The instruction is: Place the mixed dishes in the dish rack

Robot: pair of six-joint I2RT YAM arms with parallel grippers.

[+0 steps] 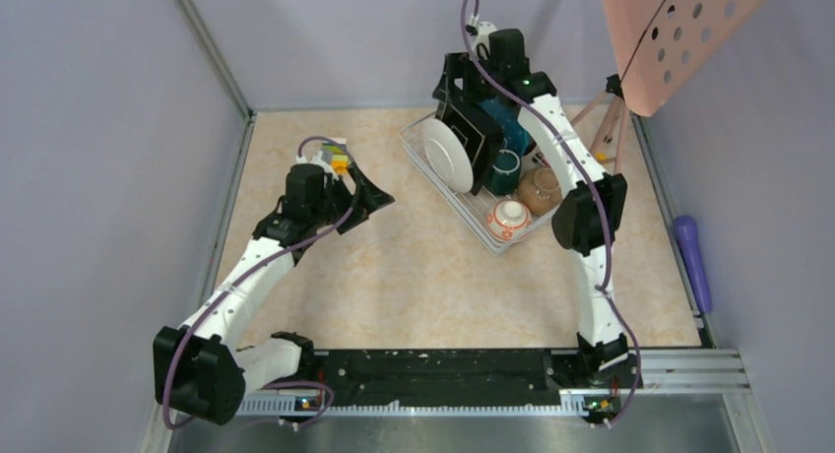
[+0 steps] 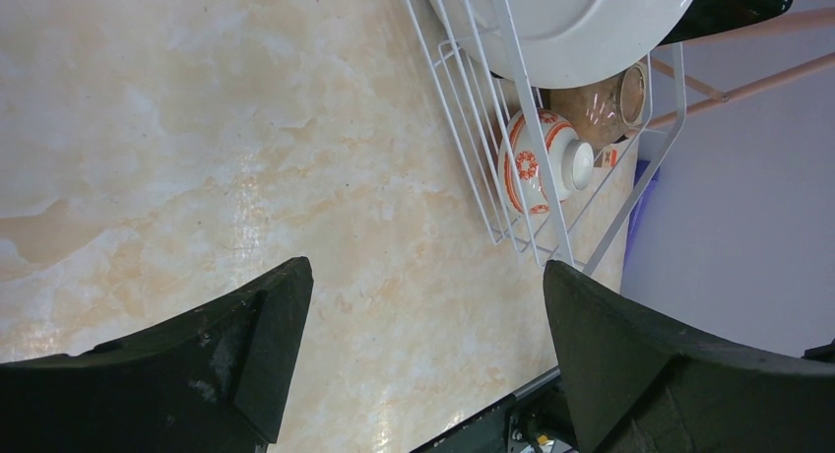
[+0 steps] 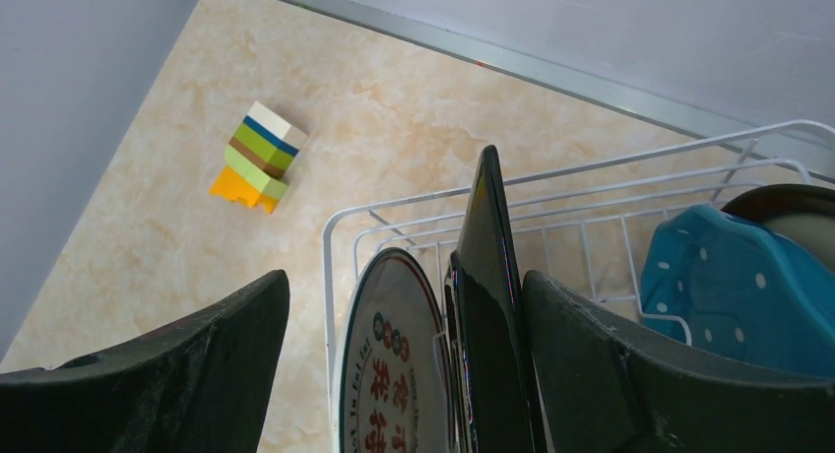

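The white wire dish rack (image 1: 443, 192) stands at the back right. In it stand the white red-marked plate (image 1: 448, 153), a glossy dark square plate (image 1: 473, 130) and the blue dotted plate (image 1: 514, 121). The teal mug (image 1: 505, 170), brown bowl (image 1: 539, 189) and orange bowl (image 1: 509, 220) lie in it too. My right gripper (image 3: 406, 276) is open above the rack (image 3: 610, 162), its jaws either side of the white plate (image 3: 394, 374) and square plate (image 3: 489, 276); the right finger lies against the square plate. My left gripper (image 2: 428, 266) is open and empty above the table, left of the rack (image 2: 463, 108).
A small stack of coloured blocks (image 1: 338, 158) sits on the table at the back left of the rack, also in the right wrist view (image 3: 258, 156). A pink perforated panel on a stand (image 1: 679, 30) hangs at the back right. A purple object (image 1: 692, 256) lies beyond the table's right edge.
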